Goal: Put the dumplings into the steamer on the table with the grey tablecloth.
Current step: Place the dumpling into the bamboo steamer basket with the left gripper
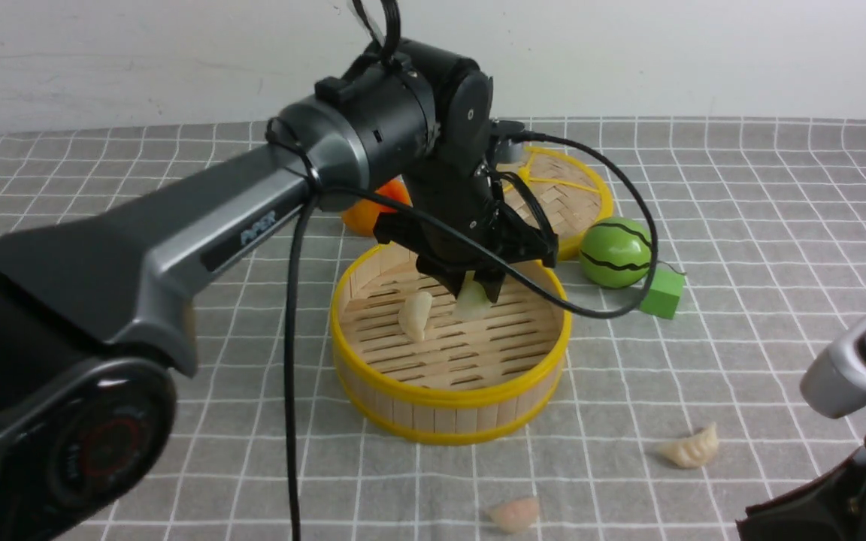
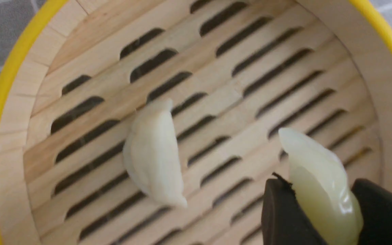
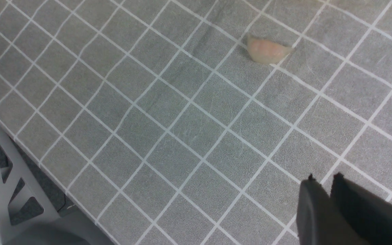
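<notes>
- Pink dumpling [image 1: 513, 515]: nearest item, lying loose on the grey grid cloth [image 1: 741, 361] near the front of the bench [image 1: 816, 188]. It is outside the steamer and nothing touches it.
- Right hand [image 3: 323, 178]: hovers over bare cloth, well apart from the pink dumpling. The fingers are drawn almost together with only a thin slit between them and nothing in it.
- Cream dumpling [image 1: 690, 448]: on the cloth, right of the pink one and in front-right of the steamer. It is also outside the basket.
- Left arm [image 1: 177, 225]: reaches forward from the near left. A pale label [image 1: 258, 228] on the forearm is blurred and appears to read "PiPER". No other writing is legible.
- Steamer [image 1: 448, 394]: upright at mid-bench, with yellow rims, slat walls and a slotted floor.
- White dumpling [image 2: 153, 153]: lies free on the steamer floor, left of centre.
- Left hand [image 1: 476, 289]: lowered inside the steamer rim and clenched on the green dumpling [image 2: 322, 180], which is pinched between the two black fingers with its tip pointing out beyond them. Whether it touches the floor cannot be told.
- Green cube [image 1: 662, 293] and striped ball [image 1: 616, 253]: just right of the steamer, and they appear to touch each other.
- Lid [image 1: 568, 195]: lies flat behind the steamer, partly hidden by the arm.
- Orange fruit [image 1: 373, 214]: behind-left of the steamer, mostly hidden by the arm.
</notes>
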Controlling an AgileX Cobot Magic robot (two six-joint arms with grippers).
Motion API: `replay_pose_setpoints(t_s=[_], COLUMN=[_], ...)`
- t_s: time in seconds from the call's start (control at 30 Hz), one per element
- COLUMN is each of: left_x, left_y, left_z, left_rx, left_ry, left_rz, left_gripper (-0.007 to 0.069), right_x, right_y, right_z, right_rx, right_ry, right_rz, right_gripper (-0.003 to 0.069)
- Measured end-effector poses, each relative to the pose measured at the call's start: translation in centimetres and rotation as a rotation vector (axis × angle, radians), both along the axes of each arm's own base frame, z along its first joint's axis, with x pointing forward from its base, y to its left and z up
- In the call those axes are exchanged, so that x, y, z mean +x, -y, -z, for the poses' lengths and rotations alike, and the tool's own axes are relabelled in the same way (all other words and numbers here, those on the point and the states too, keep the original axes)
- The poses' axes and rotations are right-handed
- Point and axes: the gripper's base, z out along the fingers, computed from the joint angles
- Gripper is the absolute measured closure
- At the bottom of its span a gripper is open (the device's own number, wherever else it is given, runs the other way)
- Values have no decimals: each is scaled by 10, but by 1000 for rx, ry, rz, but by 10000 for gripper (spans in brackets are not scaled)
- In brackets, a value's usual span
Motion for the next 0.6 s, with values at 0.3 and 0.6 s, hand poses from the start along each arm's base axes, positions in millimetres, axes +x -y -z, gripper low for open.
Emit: replay_pose_setpoints(t_s=[0.3,0.6], left_x=[32,25], left_y=[-1,-19], left_z=[46,1], left_rx=[-1,-15], left_ry=[-14,0], left_rz=[-53,-64], left_gripper=[363,84], right_x=[-1,-1], right_y=[0,0], right_z=[1,0], right_rx=[-4,-2], right_ry=[-14,-7], right_rz=[-9,-5], right_gripper=[575,570])
